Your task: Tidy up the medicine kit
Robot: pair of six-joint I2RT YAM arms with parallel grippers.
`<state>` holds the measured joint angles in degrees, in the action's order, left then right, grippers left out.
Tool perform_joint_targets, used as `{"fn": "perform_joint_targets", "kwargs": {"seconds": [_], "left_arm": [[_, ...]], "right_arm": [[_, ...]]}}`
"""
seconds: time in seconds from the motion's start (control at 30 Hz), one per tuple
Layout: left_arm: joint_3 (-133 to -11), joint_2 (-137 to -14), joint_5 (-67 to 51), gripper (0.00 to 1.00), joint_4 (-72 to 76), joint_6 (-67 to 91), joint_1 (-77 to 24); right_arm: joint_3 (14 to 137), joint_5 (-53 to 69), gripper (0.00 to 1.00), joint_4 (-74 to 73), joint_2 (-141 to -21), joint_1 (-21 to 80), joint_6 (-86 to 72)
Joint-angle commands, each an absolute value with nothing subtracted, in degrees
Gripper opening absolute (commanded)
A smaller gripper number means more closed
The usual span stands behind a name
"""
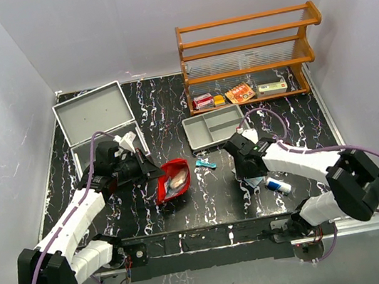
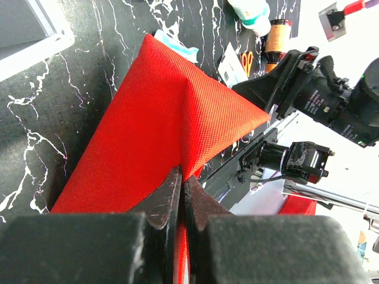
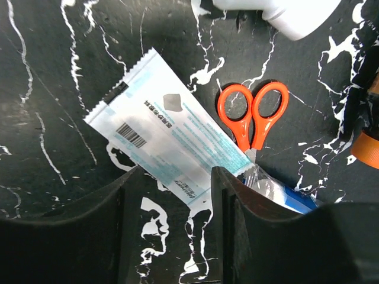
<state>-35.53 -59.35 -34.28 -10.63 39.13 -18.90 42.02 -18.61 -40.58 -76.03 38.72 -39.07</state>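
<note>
— Where's the medicine kit (image 1: 93,115)?
— At the far left corner of the table (image 1: 170,109), lid up, just behind the left arm.
— And the left pincer (image 2: 182,177)?
— Closed, pinching a fold of the red pouch (image 2: 154,112). The pouch lies mid-table towards the near edge and looks open.
— The right pincer (image 3: 173,174)?
— Jaws parted, hanging over a flat packet (image 3: 160,118) right of the middle. One end lies between the jaws, and orange scissors (image 3: 253,115) seem to touch it.
— How to do it well?
— I'd come down square on that end, clear of the scissors. It looks thin and slippery, so close firmly. Meanwhile the left holds the pouch mouth up.
</note>
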Motion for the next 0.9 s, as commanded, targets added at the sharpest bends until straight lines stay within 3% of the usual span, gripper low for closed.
{"fn": "perform_joint_targets", "kwargs": {"seconds": [0.0, 0.43, 0.87], "left_arm": [[-35.19, -58.27, -35.70, 0.00, -8.91, 39.04, -19.08], [-34.69, -57.59, -35.64, 0.00, -8.88, 38.69, -19.08], [-35.28, -56.86, -36.00, 0.00, -10.20, 38.22, -19.07]], "right_arm": [[45.93, -19.00, 0.46, -41.31, -78.58, 39.78, -36.11], [48.15, -16.40, 0.45, -40.34, -84.87, 40.16, -32.78], [48.45, -13.46, 0.00, -38.32, -88.99, 40.19, -29.78]]}}
